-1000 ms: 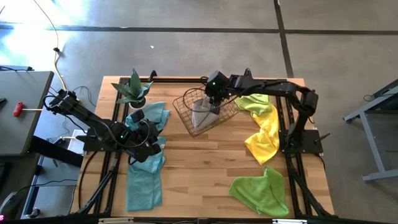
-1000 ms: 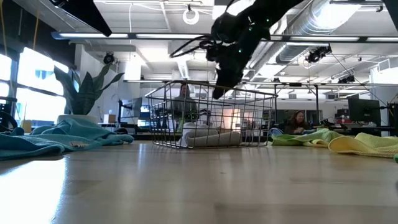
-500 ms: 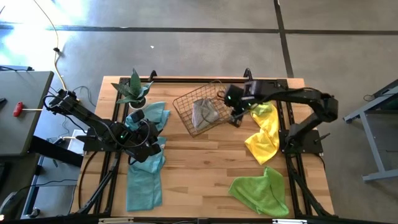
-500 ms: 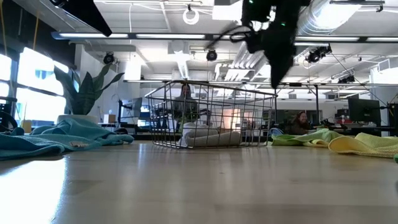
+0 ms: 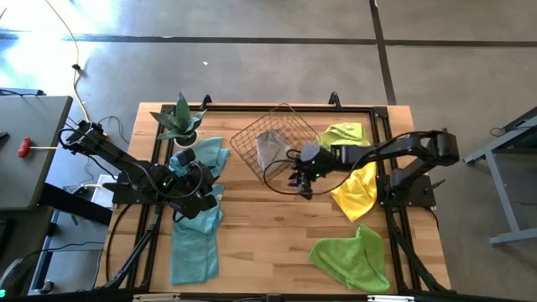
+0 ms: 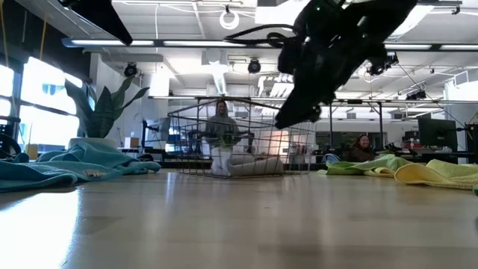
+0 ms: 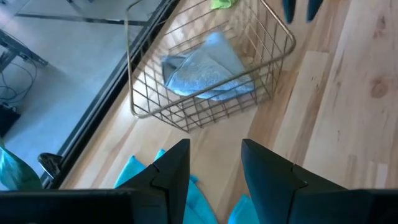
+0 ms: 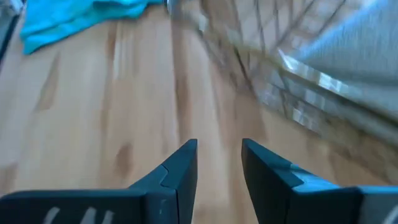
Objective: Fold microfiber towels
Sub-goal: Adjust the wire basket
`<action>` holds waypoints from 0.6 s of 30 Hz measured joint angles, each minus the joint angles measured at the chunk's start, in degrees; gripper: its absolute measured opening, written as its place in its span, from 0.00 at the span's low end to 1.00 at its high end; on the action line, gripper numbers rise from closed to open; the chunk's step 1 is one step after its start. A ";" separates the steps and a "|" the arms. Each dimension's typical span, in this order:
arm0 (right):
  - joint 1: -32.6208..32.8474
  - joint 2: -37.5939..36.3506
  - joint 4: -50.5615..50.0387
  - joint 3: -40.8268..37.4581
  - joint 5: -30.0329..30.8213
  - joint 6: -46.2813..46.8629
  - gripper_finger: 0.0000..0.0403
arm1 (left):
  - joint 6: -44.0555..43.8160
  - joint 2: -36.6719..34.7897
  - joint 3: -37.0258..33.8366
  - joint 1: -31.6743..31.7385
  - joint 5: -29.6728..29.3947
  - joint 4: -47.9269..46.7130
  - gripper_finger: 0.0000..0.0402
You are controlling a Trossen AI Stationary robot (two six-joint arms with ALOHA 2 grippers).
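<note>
right tool (image 5: 304, 186) hangs over bare wood of the light wooden table (image 5: 268, 235), just in front of the wire mesh basket (image 5: 277, 149), fingers apart w/ a clear gap, nothing between them. in the low view it hovers above the table top, not touching. right wrist view: both dark fingers (image 8: 177, 171) parted over wood grain, basket wire close by, blurred.

folded grey microfiber towel (image 5: 270, 151) sits inside the basket; left wrist view shows it bunched on the basket floor (image 7: 208, 65).

left tool (image 5: 197, 200) is raised at the table's left side, over the teal blue microfiber towel (image 5: 195, 239) that runs long toward the front edge. its fingers (image 7: 174, 171) stand apart, empty gap, teal cloth visible beneath. a second teal bunch (image 5: 205, 158) lies near the green spiky potted plant (image 5: 179, 122) at the back left corner.

right side: lime green microfiber towel (image 5: 344, 134) at the back, touching the yellow microfiber towel (image 5: 357, 189) which drapes forward from it. another lime green towel (image 5: 352, 256) lies crumpled near the front right corner, well apart from the basket.

low view: people sit far off in the room behind the table.
</note>
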 joint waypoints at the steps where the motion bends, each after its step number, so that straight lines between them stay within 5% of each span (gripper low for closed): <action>1: 0.41 1.26 2.66 -0.05 1.15 -0.60 0.29 | 0.00 0.00 0.00 0.00 0.02 0.03 0.33; 8: 2.58 9.78 11.31 4.11 4.85 -1.67 0.29 | 0.00 0.00 0.00 -0.01 0.02 0.01 0.33; 18: 3.94 18.11 20.89 11.72 18.58 -2.67 0.29 | 0.00 0.00 0.00 0.00 0.03 -0.05 0.33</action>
